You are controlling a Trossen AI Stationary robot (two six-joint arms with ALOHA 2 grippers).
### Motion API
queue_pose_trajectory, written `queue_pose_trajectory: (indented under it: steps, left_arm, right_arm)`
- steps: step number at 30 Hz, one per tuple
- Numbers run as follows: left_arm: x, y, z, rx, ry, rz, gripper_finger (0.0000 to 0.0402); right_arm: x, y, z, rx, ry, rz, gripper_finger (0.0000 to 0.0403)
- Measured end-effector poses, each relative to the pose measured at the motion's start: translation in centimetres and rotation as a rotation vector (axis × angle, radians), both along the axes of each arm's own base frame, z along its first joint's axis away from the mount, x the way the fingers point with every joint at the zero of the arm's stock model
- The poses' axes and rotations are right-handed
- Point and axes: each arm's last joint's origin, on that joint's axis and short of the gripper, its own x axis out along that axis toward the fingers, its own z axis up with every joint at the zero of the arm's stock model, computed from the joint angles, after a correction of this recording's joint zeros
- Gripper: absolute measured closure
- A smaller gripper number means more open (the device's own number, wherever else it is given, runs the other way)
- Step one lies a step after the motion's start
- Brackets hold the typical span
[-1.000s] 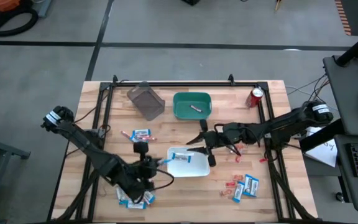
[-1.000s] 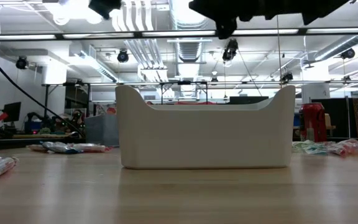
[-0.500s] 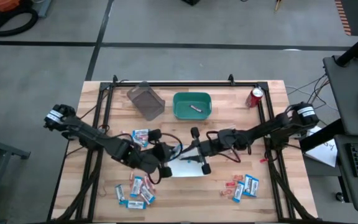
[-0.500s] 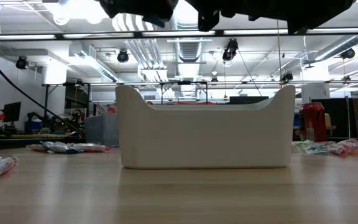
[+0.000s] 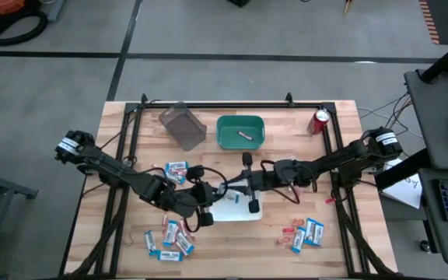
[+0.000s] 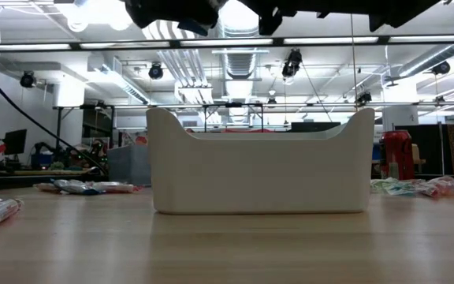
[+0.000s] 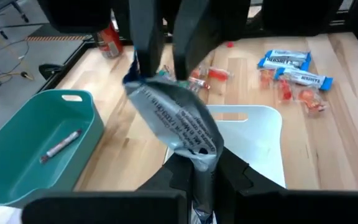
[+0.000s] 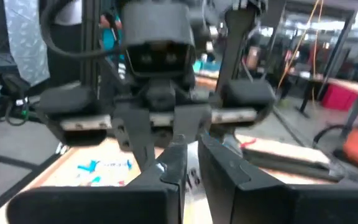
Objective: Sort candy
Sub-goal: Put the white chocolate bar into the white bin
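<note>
A candy packet (image 7: 178, 122), its silver printed back up and a blue end (image 7: 133, 70) away from my left gripper, hangs in the air over the white tray (image 5: 239, 210). My left gripper (image 5: 211, 199) is shut on its near end, and my right gripper (image 5: 232, 189) faces it from the table's right, fingers at the far end. More blue-and-white packets and small red pieces lie in piles at the near left (image 5: 169, 237), near right (image 5: 302, 232) and left of the tray (image 5: 176, 167). My left gripper pinches the packet's near end (image 7: 199, 163) between its two fingers, which come slanting down from the table's left. The packet sticks out beyond them, tilted up and clear of the tray. My right gripper has its two fingers at the packet's far end (image 8: 191, 179), not holding it between them, coming about level from the table's right. That end is lifted clear of the tray.
A green bin (image 5: 240, 131) holding one slim stick (image 7: 61, 145) stands at the far middle, with a tipped grey container (image 5: 182, 124) to its left. A red can (image 5: 320, 120) is at the far right. In the low view the white tray (image 6: 258, 170) fills the middle.
My left gripper has swung from the near-left pile toward the table's middle with the packet, rolling as it went, then held still over the tray. My right gripper has edged toward the left up to the packet, and its fingers have drawn together.
</note>
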Motion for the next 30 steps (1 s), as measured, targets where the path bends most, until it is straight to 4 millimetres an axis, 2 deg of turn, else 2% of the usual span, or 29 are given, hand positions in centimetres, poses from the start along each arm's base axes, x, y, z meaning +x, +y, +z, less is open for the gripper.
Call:
queue_pose_trajectory:
  steps: [6,14,19,23,30]
  left_arm:
    - [-0.28,0.19,-0.4,0.033,0.048,0.011,0.0391]
    - [-0.62,0.29,-0.83,0.06,0.102,0.01,0.0391]
    - [-0.64,0.38,-0.93,0.066,0.113,0.013,0.0391]
    - [-0.54,0.56,-0.99,0.056,0.11,0.029,0.0391]
    - [-0.5,0.53,-1.0,0.039,0.112,0.015,0.0391]
  right_arm:
    - [-0.31,0.18,-0.03,0.11,0.069,0.062,0.0324]
    - [-0.73,0.15,-0.19,0.203,0.16,0.053,0.0216]
    - [-0.88,0.07,0.28,0.206,0.141,0.041,0.0165]
    - [-0.85,0.05,0.38,0.187,0.135,0.032,0.015]
    - [-0.75,-0.49,0.42,0.137,0.123,-0.079,0.0158]
